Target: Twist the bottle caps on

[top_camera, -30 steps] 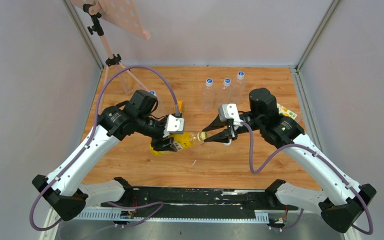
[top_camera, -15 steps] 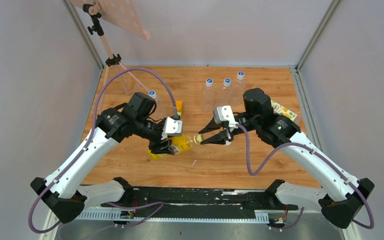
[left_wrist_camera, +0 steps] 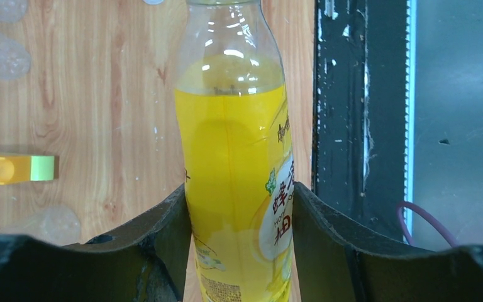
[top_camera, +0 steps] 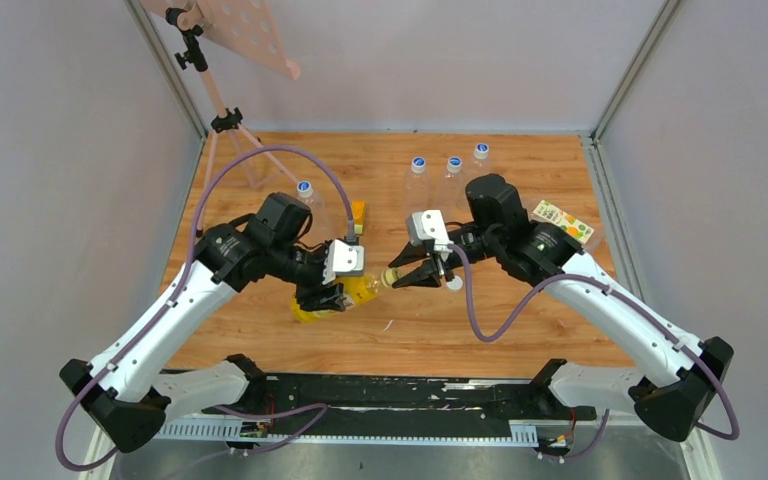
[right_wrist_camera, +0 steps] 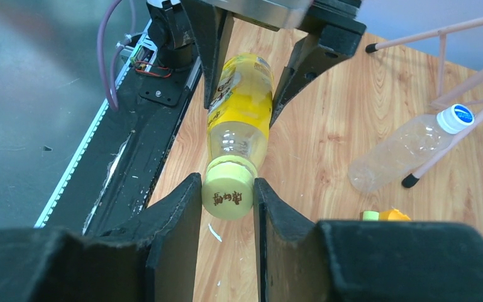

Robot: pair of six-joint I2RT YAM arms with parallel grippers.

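Right hand (right_wrist_camera: 226, 184) closed on the yellow cap (right_wrist_camera: 227, 198), one finger on each side, with the cap seated at the mouth of the yellow bottle (right_wrist_camera: 242, 94). The bottle is held tilted over the table (top_camera: 520, 330), its body clamped in the left hand (left_wrist_camera: 239, 207). To do this well, line the cap's axis up with the neck and press lightly inward while turning. The left hand should grip firmly so the bottle cannot spin. Whether the threads have caught cannot be seen.
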